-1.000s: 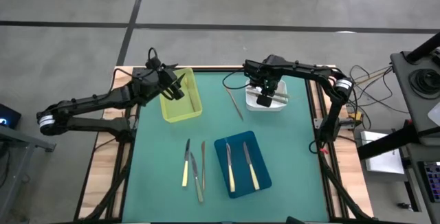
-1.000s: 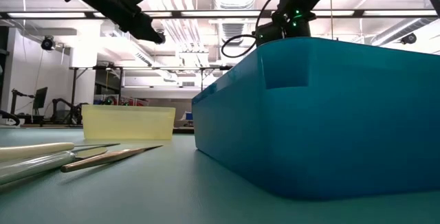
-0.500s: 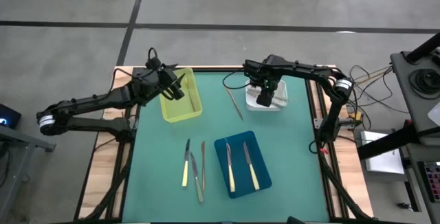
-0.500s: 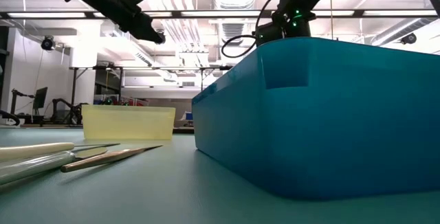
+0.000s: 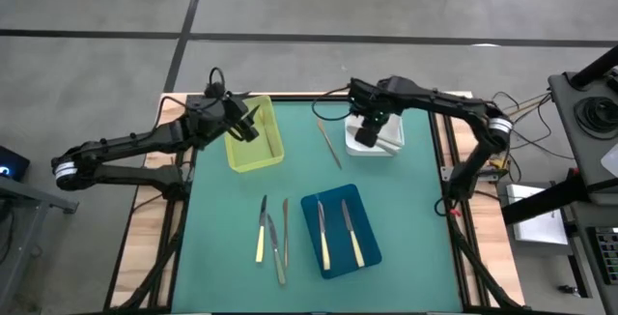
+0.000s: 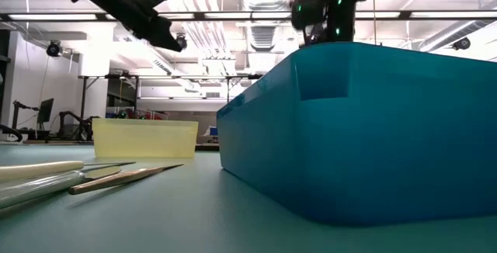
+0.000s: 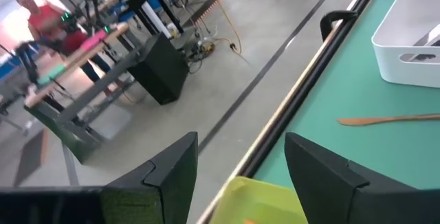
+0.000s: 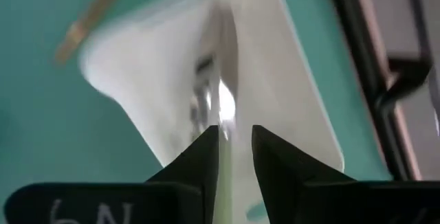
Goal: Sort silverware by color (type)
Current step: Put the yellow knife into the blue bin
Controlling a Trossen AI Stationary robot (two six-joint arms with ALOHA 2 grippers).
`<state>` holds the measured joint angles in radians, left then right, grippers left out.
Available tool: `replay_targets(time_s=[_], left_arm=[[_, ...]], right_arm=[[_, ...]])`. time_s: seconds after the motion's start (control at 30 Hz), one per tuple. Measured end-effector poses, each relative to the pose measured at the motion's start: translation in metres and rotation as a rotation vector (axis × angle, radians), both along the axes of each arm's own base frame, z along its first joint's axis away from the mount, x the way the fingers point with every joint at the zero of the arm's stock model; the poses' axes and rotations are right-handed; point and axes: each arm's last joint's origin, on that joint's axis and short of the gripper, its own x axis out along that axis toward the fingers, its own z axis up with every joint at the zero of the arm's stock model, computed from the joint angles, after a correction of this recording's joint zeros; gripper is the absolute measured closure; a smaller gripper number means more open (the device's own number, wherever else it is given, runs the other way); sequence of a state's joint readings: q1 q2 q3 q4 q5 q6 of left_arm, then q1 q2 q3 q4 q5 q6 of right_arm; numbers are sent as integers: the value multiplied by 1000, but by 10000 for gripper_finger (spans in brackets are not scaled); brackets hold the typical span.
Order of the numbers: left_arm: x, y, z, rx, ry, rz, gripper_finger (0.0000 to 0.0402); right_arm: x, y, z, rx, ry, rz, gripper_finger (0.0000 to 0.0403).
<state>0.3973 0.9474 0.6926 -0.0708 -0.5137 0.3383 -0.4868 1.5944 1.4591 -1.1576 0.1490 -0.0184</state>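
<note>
On the green bench [image 5: 222,218], my right end effector [image 5: 367,133] hovers over the white tray [image 5: 388,143] at one o'clock, fingers slightly parted, empty; silver pieces [image 8: 216,93] lie inside. My left end effector [image 5: 247,127] hangs spread above the yellow tray [image 5: 253,153] at eleven. Cream-handled knives [image 5: 338,233] rest in the blue tray [image 5: 340,230].

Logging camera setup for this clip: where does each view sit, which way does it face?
High: overhead, straight down on the table; both arms show.
Low: table height, level past the blue tray into the room; arms above.
Left wrist: over the yellow tray, its fingers apart.
Right wrist: down into the white tray, past its fingers.
Shared: the white tray shows in the high view and both wrist views.
</note>
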Motion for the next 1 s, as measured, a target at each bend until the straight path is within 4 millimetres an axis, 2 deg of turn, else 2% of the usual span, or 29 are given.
replay_targets(time_s=[0.23, 0.43, 0.63, 0.87, 1.0], left_arm=[[0, -7, -9, -147, -53, 27, 202], [8, -28, -16, -416, -168, -125, 202], [17, -57, -17, -562, -244, -216, 202], [22, -86, -15, -713, -333, -282, 202], [22, -97, -16, -875, -394, -286, 202]], right_arm=[[-8, 32, 25, -166, -341, 88, 325], [-24, 51, 22, -286, -601, 139, 322], [-35, 60, -1, -375, -795, 158, 332], [-46, 65, -40, -375, -837, 143, 335], [-50, 67, -54, -362, -825, 136, 335]])
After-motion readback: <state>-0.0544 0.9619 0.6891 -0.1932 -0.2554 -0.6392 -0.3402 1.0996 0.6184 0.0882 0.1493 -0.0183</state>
